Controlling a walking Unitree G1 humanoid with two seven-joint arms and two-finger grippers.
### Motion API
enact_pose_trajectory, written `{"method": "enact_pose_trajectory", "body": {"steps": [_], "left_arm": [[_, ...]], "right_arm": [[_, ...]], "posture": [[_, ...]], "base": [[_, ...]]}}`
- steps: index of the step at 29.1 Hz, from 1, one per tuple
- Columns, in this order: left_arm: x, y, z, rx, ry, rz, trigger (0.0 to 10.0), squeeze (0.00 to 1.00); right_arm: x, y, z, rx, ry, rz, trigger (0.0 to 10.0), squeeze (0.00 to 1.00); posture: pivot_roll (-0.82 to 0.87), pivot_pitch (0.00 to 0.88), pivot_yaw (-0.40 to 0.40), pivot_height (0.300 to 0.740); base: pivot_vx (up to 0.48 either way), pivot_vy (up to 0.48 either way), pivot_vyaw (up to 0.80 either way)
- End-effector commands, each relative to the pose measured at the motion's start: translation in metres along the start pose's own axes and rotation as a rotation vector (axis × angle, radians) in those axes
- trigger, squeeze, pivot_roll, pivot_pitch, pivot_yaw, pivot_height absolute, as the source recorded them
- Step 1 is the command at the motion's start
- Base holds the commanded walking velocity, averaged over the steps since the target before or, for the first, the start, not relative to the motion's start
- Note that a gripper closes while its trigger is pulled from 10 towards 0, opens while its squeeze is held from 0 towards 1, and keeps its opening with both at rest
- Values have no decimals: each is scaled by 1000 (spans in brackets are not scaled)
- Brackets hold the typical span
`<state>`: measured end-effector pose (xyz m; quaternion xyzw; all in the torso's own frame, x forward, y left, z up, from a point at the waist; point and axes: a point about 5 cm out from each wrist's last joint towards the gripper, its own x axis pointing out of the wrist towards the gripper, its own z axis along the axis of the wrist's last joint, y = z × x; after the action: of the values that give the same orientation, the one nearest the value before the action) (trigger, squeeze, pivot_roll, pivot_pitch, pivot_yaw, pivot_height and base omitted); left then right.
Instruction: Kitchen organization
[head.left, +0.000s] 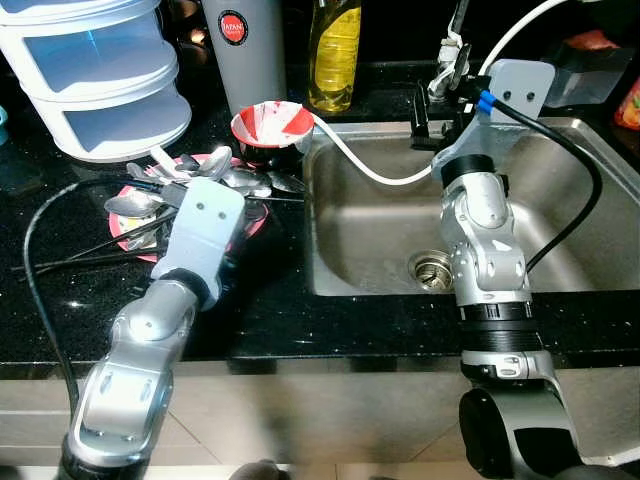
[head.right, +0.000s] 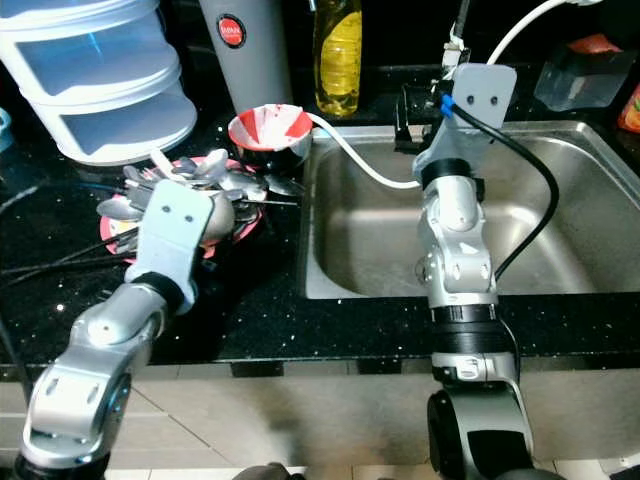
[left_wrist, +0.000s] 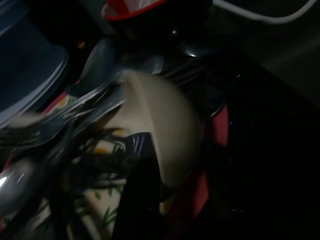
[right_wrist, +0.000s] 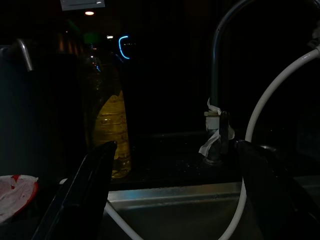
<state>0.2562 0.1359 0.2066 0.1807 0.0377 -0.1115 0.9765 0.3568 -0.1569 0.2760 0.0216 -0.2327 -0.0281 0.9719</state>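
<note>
Left arm reaches onto the black countertop (head.left: 300, 320), its wrist housing sitting over a pink-rimmed plate (head.left: 128, 228) heaped with metal spoons (head.left: 215, 165) and other cutlery; the left gripper (left_wrist: 135, 195) is down in that pile, one black finger (left_wrist: 137, 200) lying against a pale rounded piece, and I cannot tell whether the fingers are parted or pressed together, or whether they hold anything. Black chopsticks (head.left: 80, 258) stick out from the plate toward 9 o'clock. At 1 to 2 o'clock from the plate sits a red-and-white bowl (head.left: 272, 125), just beside the sink's corner. Behind the bowl stands a grey canister with a red round label (head.left: 243, 50), and a yellow bottle of liquid (head.left: 335, 55) is at 3 o'clock from it. A stack of translucent white food containers (head.left: 95, 75) sits at 10 o'clock from the plate. Right arm is stretched over the stainless sink (head.left: 380, 250), drain (head.left: 432, 268) below it. The right gripper (right_wrist: 175, 190) is up at the basin's back rim, fingers (right_wrist: 90, 190) spread wide with nothing between them, aimed at the faucet base (right_wrist: 216, 140). A white hose (head.left: 360, 165) runs from the bowl side across the basin toward the faucet. A black cable (head.left: 570, 150) loops off the right wrist.
</note>
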Motion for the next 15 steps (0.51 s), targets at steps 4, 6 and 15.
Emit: {"method": "enact_pose_trajectory", "body": {"steps": [4,6,15], "left_arm": [[5,1,14,-7,-111,-73,6980,0],[6,0,18,-1,-141,-88,10000,0],[18,12,11,-14,-94,-8,10000,0]], "right_arm": [[0,2,-1,11,1,-3,10000,0],[0,3,-1,13,0,-2,10000,0],[0,3,0,11,-2,-2,10000,0]], "posture": [[118,0,21,740],[116,0,21,740],[102,0,23,740]], "base": [[0,0,0],[0,0,0],[0,0,0]]}}
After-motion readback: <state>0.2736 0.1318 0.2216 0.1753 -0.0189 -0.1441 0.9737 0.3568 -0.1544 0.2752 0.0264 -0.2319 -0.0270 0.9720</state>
